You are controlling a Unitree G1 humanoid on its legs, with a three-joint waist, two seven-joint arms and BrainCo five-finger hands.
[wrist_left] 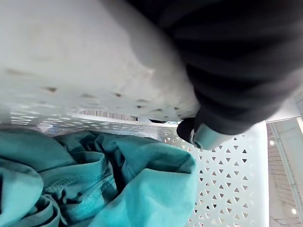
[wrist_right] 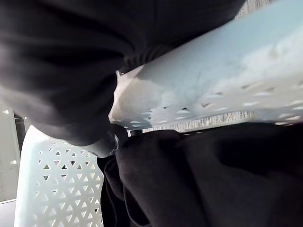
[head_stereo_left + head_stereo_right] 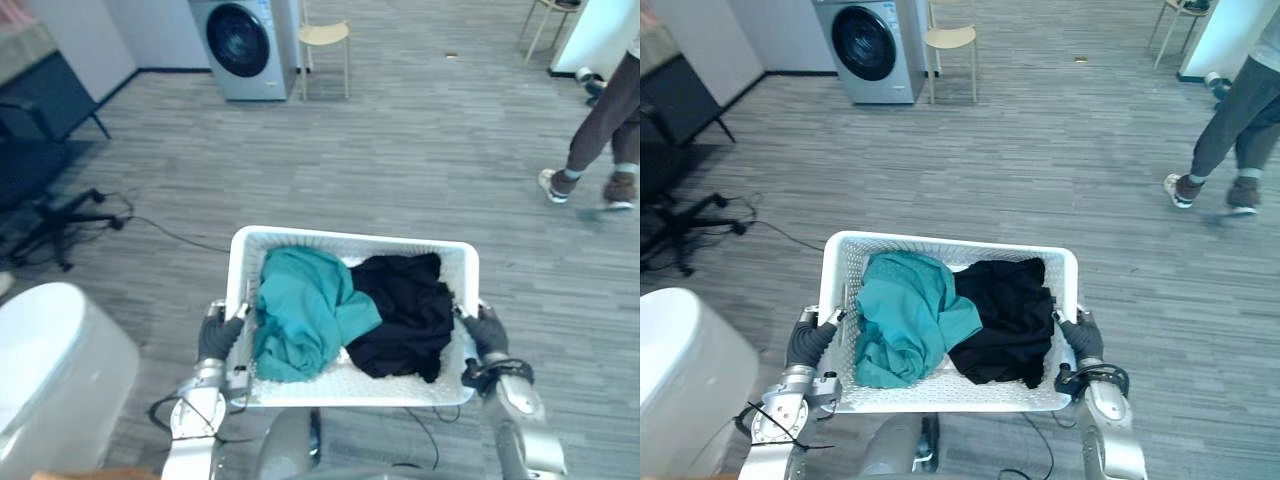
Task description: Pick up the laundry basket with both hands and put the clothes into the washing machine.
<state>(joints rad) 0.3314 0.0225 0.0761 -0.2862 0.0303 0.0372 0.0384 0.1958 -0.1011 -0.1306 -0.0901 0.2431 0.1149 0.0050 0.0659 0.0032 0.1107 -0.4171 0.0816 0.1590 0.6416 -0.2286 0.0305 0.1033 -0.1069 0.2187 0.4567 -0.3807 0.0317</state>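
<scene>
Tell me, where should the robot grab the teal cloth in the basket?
Probably the puffed-up fold in the middle of the teal cloth, coming straight down from above. The basket walls block the sides, and the cloth lies heaped in the left half beside the black clothes, so its top is the free part.

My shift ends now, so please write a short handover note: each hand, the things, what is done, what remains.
Left hand shut on the laundry basket at its left rim; right hand shut on its right rim.
The basket is held in front of the robot, with a teal garment and a black garment inside.
Washing machine far ahead to the left, door looks shut, chair beside it. A person at far right.
Done: basket gripped, apparently lifted. Left: carry to machine, load clothes.
</scene>
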